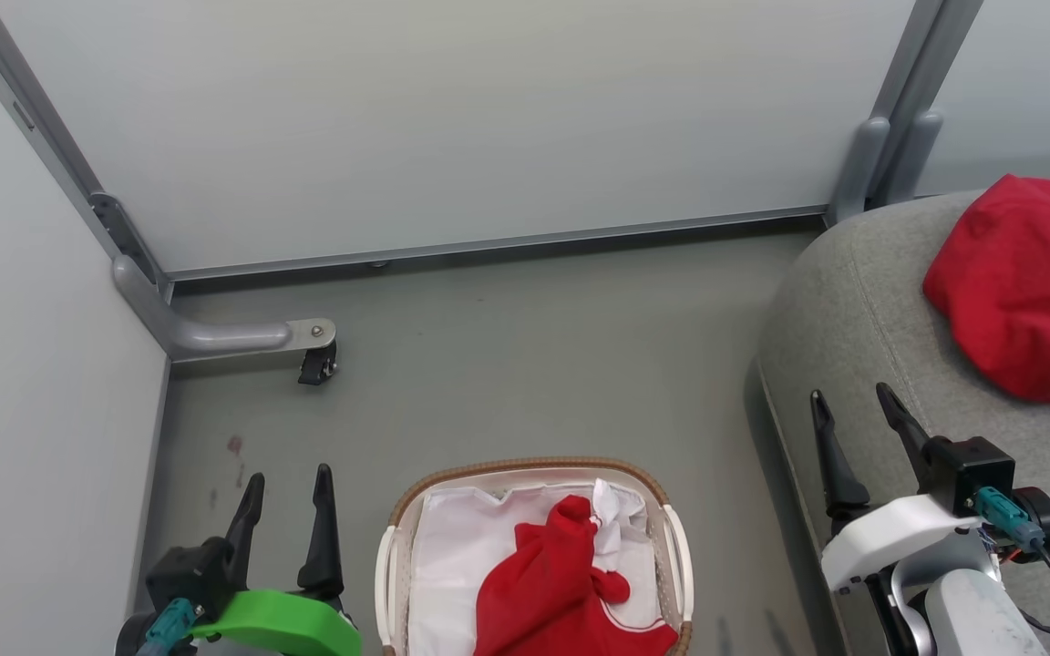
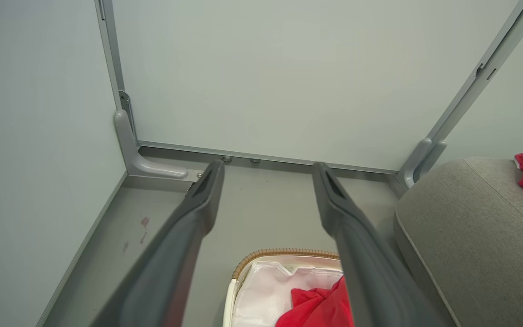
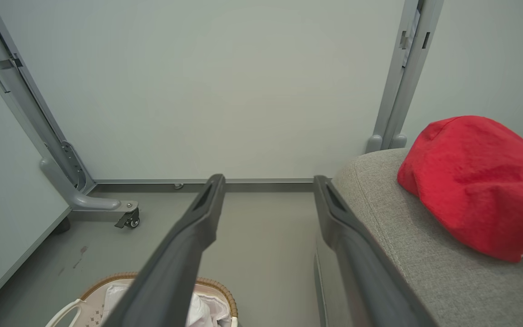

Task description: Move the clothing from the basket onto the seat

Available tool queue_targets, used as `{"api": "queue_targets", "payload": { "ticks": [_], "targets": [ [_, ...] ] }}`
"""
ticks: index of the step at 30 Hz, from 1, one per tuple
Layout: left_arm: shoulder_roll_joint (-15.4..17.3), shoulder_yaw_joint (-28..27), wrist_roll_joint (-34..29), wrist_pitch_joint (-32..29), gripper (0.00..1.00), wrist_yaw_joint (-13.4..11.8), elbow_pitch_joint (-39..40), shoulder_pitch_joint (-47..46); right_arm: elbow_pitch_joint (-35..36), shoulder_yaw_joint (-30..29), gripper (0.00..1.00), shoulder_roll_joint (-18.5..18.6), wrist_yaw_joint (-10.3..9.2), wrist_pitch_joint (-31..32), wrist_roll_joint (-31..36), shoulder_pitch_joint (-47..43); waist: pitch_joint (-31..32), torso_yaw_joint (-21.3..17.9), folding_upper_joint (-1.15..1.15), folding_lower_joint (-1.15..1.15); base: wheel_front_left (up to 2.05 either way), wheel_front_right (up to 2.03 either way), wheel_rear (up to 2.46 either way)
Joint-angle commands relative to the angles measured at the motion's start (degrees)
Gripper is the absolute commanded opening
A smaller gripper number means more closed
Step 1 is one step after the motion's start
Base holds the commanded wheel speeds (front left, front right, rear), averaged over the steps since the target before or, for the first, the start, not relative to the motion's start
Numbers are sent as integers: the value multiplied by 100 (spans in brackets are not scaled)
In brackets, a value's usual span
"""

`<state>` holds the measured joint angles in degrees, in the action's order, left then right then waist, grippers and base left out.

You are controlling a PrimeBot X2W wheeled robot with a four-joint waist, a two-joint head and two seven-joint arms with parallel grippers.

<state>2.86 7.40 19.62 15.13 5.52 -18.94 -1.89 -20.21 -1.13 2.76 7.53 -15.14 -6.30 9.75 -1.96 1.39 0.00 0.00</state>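
Plainly, left fingers [image 1: 323, 538] and right fingers [image 1: 833, 465] stand spread wide, empty.

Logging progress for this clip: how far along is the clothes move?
Done: one red garment lies on the sofa seat. In hand: nothing; the left end effector and right end effector are open and empty. Left: the second red garment sits in the basket.

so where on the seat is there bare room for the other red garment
The seat is bare grey along its rounded left edge and near part, between that edge and the red garment already on it. The far right is crowded by that garment. The other garment lies in the basket.
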Motion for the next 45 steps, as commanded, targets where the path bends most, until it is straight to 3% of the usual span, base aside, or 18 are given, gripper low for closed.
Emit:
{"api": "queue_targets", "payload": {
  "ticks": [1, 29, 37, 45],
  "targets": [
    [7, 11, 36, 3, 100, -33, -12, 73, 22, 30, 100, 24, -8, -2, -65, -93, 27, -8, 0, 0, 0, 0, 0],
    [7, 151, -50, 3, 100, -45, -67, 28, 81, -11, 100, 24, -8, -2, 18, -62, -44, -102, 0, 0, 0, 0, 0],
    [6, 362, -191, 3, 100, 26, -228, -459, 233, -58, 100, 24, -8, -2, 64, 182, -490, -294, 0, 0, 0, 0, 0],
    [10, 1094, -389, 2, 100, 83, -1048, -1514, 372, -20, 100, 21, -8, -2, 61, 629, -1390, -695, 0, 0, 0, 0, 0]
  ]
}}
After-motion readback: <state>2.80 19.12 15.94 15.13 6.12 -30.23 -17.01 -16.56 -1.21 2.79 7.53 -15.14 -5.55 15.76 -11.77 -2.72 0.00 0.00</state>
